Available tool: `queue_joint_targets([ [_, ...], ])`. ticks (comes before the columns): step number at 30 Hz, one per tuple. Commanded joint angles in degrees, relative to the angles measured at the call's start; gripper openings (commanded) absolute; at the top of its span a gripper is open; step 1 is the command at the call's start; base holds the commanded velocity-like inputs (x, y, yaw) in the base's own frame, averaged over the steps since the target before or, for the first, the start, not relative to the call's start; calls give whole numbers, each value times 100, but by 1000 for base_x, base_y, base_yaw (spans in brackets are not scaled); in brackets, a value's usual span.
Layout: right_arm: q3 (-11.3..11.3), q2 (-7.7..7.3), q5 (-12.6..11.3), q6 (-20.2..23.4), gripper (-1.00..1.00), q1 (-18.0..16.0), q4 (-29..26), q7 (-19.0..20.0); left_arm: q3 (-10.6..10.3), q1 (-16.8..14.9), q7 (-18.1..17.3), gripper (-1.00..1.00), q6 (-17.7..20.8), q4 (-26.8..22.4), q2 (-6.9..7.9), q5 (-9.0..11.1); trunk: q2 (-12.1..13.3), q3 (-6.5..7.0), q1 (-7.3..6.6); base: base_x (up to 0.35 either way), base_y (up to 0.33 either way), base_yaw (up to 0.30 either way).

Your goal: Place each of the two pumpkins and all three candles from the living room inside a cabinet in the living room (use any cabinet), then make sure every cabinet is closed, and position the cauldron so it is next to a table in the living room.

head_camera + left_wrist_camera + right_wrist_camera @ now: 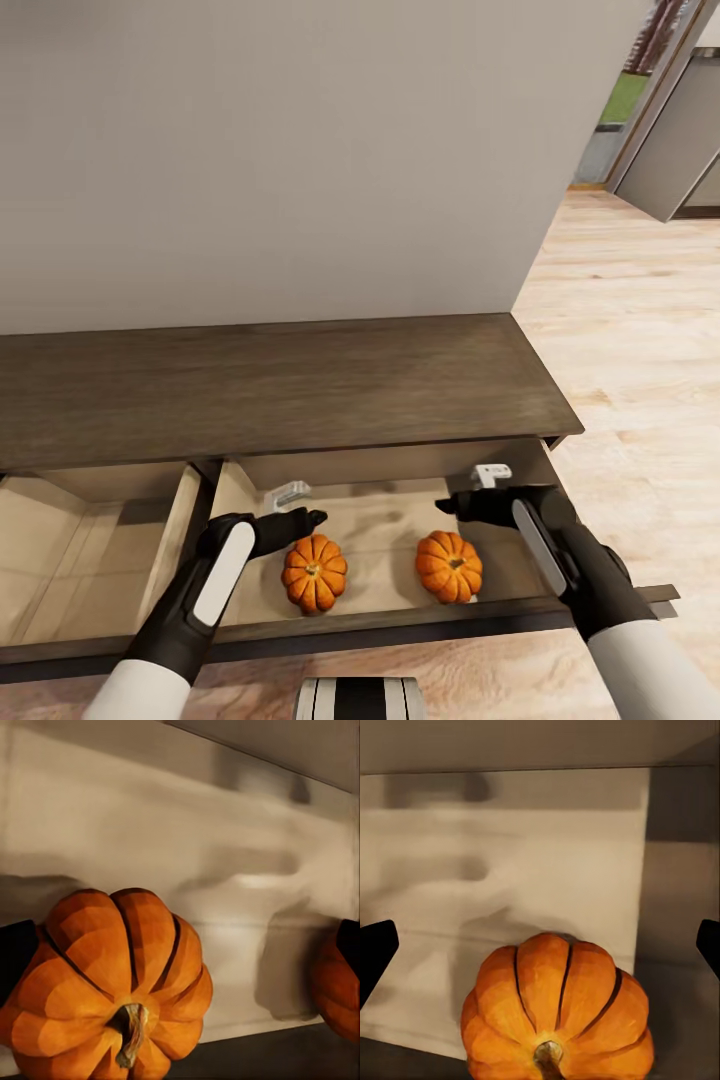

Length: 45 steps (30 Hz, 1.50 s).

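Our left tool (300,520) hangs with its jaws spread and empty over the open drawer (380,525) of the dark cabinet (280,385), just above and behind the left pumpkin (314,572), and our right tool (452,503) hangs likewise released over the same drawer, just behind the right pumpkin (449,566). Both pumpkins sit upright and apart on the pale drawer floor near its front edge, and through the wrist cameras we see dark fingertips (376,949) flanking each without seeming to touch. A second drawer (90,540) stands open beside it, next to the wood floor (640,330).
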Motion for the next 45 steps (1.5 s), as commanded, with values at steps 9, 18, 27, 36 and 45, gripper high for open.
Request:
queue_joint_targets([
  [9, -9, -198, -3, 832, 100, 226, -822, 14, -6, 33, 59, 100, 64, -131, 4, 81, 9, 173, -22, 0, 0, 0],
  [18, -65, -387, -43, 895, 100, 604, -1783, 19, -1, 116, 53, 100, 148, -384, -4, 100, 21, 372, -45, 0, 0, 0],
  [27, -606, -408, -63, 895, 100, 1000, -2538, 32, -3, 556, 52, 100, 187, -901, -4, 100, 33, 572, -68, 0, 0, 0],
  [36, -652, -410, -62, 895, 100, 1021, -2573, 366, -5, 656, 33, 100, 141, -926, -12, 102, 45, 771, -91, 0, 0, 0],
  [45, -874, -409, -57, 895, 100, 1023, -2576, 559, -6, 666, 19, 100, 137, -933, -31, 101, 57, 970, -114, 0, 0, 0],
])
